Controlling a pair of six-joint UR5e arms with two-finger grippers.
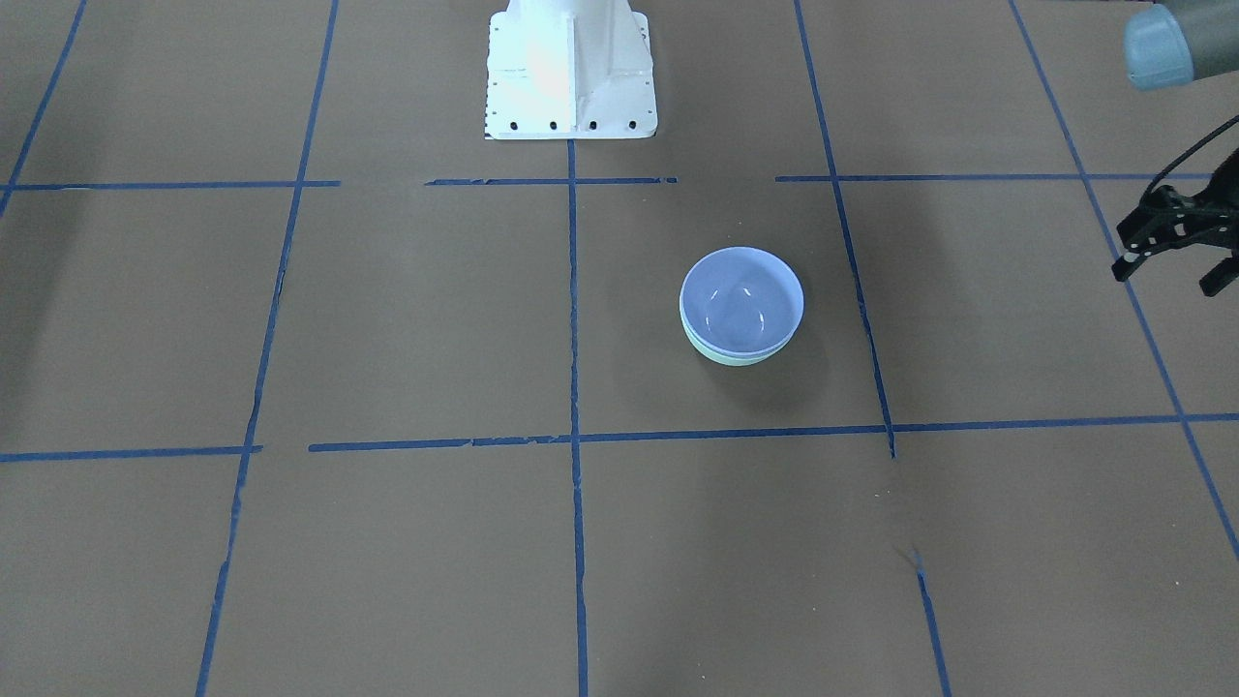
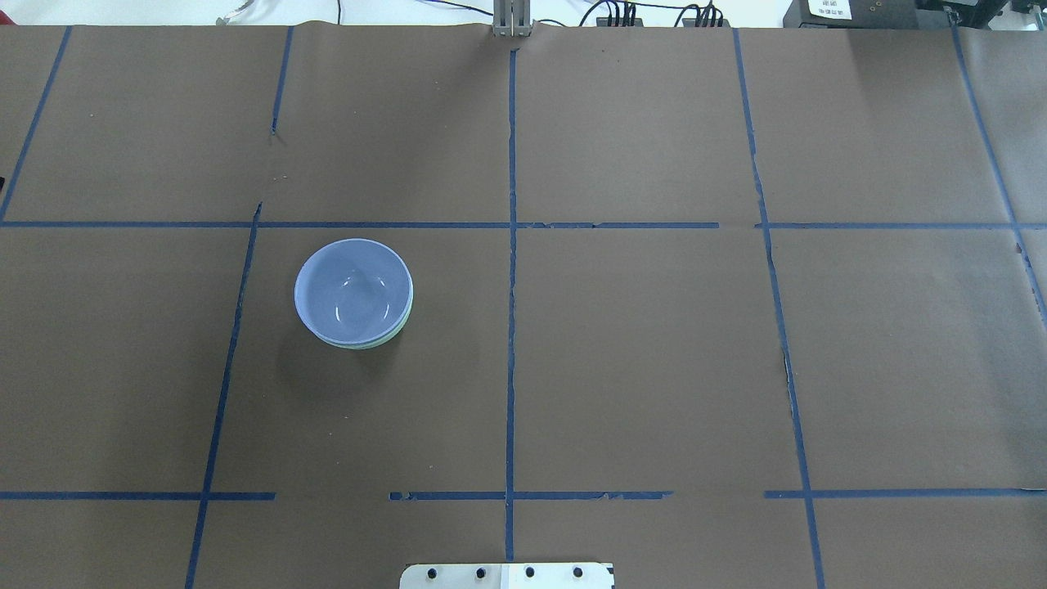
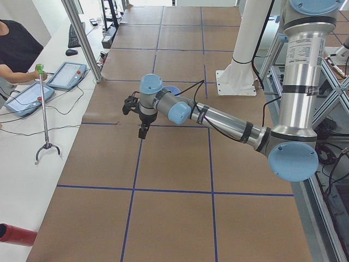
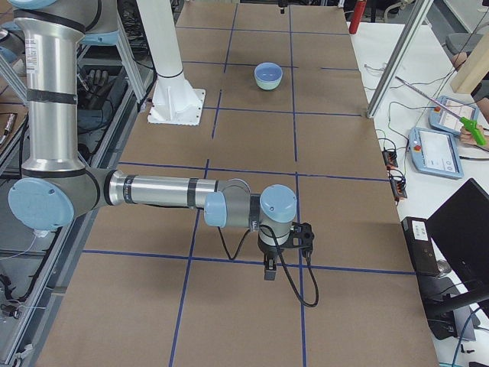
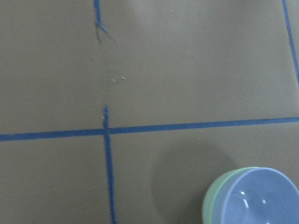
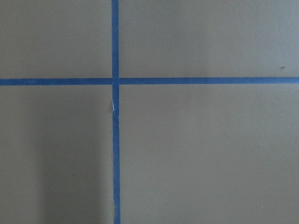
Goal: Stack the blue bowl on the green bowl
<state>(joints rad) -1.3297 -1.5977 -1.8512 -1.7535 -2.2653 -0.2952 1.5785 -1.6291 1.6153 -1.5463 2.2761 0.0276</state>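
The blue bowl [image 1: 741,300] sits nested inside the green bowl [image 1: 736,357], upright on the brown table; only the green rim and lower wall show around it. The stack also shows in the overhead view, blue bowl [image 2: 353,288] in green bowl [image 2: 402,325], and in the left wrist view, blue bowl [image 5: 261,198] in green bowl [image 5: 211,200]. My left gripper [image 1: 1169,279] is open and empty, raised well off to the side of the stack. My right gripper [image 4: 284,252] hangs over bare table far from the bowls; it is open.
Blue tape lines divide the brown paper-covered table. The white robot base [image 1: 571,73] stands at the table's robot-side edge. An operator [image 3: 13,49], teach pendants [image 3: 66,75] and a metal post [image 3: 82,38] stand along the far side.
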